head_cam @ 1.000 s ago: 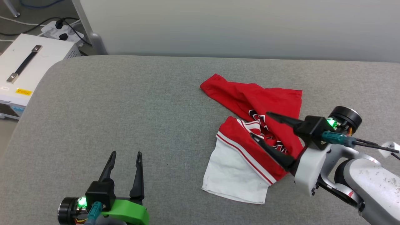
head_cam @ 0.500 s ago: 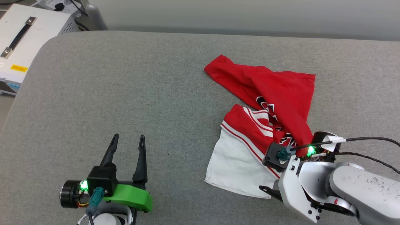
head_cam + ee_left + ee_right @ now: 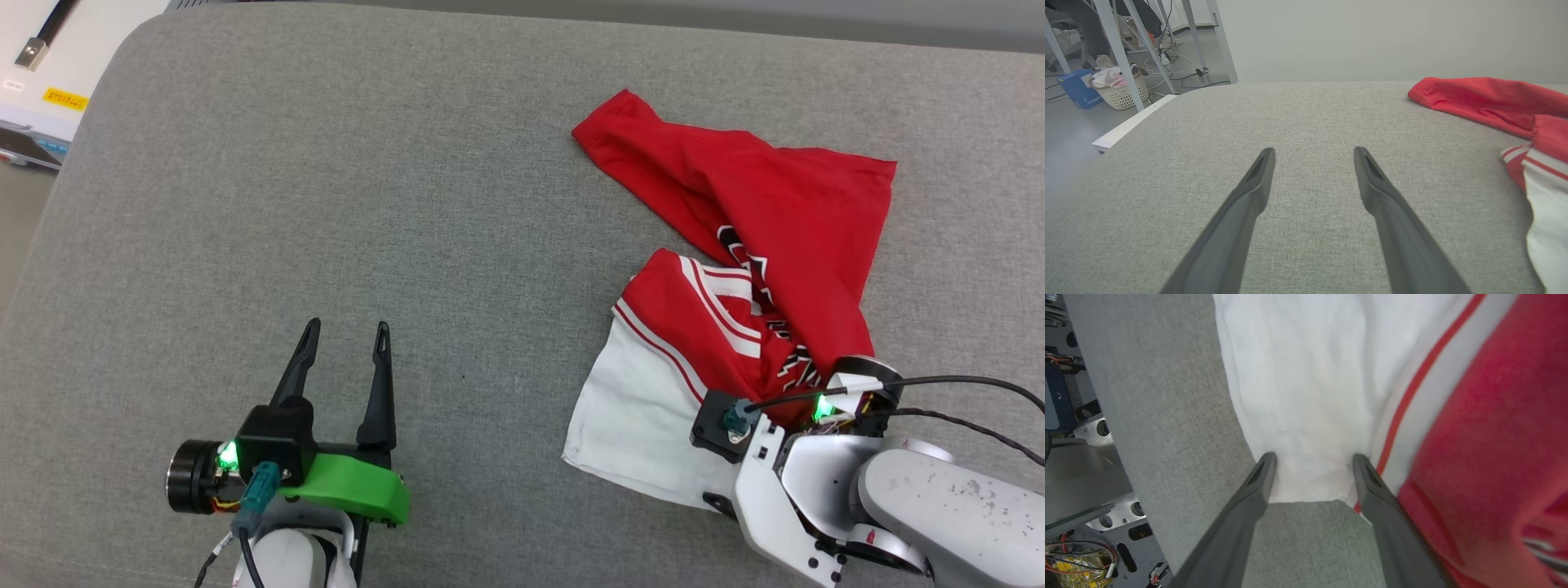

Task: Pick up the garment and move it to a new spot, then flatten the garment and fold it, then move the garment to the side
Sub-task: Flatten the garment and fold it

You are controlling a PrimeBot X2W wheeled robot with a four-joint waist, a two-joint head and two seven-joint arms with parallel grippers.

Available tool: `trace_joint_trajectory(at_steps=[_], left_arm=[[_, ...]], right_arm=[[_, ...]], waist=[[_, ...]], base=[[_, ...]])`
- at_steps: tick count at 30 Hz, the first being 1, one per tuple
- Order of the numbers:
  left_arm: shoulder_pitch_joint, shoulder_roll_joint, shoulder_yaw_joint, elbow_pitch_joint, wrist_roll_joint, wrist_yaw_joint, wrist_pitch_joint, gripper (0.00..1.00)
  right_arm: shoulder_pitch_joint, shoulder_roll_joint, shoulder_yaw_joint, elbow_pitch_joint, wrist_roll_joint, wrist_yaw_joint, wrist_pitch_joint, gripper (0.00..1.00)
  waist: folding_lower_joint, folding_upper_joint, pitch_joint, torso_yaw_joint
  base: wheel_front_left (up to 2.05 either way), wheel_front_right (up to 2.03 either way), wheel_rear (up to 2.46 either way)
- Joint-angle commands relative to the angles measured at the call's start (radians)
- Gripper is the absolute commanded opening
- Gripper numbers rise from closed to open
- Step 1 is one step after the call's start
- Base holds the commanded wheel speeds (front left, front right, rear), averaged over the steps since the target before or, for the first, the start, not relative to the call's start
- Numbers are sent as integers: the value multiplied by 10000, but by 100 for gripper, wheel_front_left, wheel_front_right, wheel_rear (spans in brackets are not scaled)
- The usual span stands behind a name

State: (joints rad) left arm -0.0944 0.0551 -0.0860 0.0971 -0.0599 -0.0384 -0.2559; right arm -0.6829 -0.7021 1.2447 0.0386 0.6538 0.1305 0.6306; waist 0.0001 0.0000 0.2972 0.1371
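The garment (image 3: pixel 759 212) is a red shirt lying crumpled on the right of the grey padded table (image 3: pixel 326 163), with black lettering partly folded in. Its white sleeve (image 3: pixel 645 416) with red-white striped trim spreads toward the near edge. My right wrist (image 3: pixel 767 465) hangs over the sleeve's near right corner, pointing down. In the right wrist view, my right gripper (image 3: pixel 1313 457) is open and its fingertips straddle the white sleeve's (image 3: pixel 1306 396) edge. My left gripper (image 3: pixel 346 327) stands open over bare table at the lower left, well apart from the garment (image 3: pixel 1486 102).
A white equipment case (image 3: pixel 41 65) sits beyond the table's far left corner. In the left wrist view, a wicker basket (image 3: pixel 1120 92), a blue box (image 3: pixel 1075 87) and metal frame legs stand on the floor past the table's edge. The robot's base (image 3: pixel 1081 498) shows below the near edge.
The head camera has tipped downward, shifting the whole picture. My right arm swung from pointing left above the lettering to pointing straight down over the sleeve's near corner. The left gripper kept its pose.
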Motion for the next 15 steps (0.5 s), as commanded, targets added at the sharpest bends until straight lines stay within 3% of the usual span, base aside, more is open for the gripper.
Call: trace_joint_trajectory(at_steps=[1, 6, 15], left_arm=[[-163, -47, 7, 30, -93, 94, -59, 100], [-48, -48, 37, 77, -90, 152, -59, 100], [390, -48, 267, 56, 1, 164, -59, 100]], right_arm=[[589, 113, 353, 336, -30, 2, 112, 0], [201, 284, 354, 390, 40, 2, -656, 0], [-538, 477, -64, 210, 627, 2, -3349, 0]], waist=[[-1, 0, -67, 8], [-1, 0, -355, -94], [-1, 0, -1166, -463]], base=[[0, 0, 0], [0, 0, 0], [0, 0, 0]])
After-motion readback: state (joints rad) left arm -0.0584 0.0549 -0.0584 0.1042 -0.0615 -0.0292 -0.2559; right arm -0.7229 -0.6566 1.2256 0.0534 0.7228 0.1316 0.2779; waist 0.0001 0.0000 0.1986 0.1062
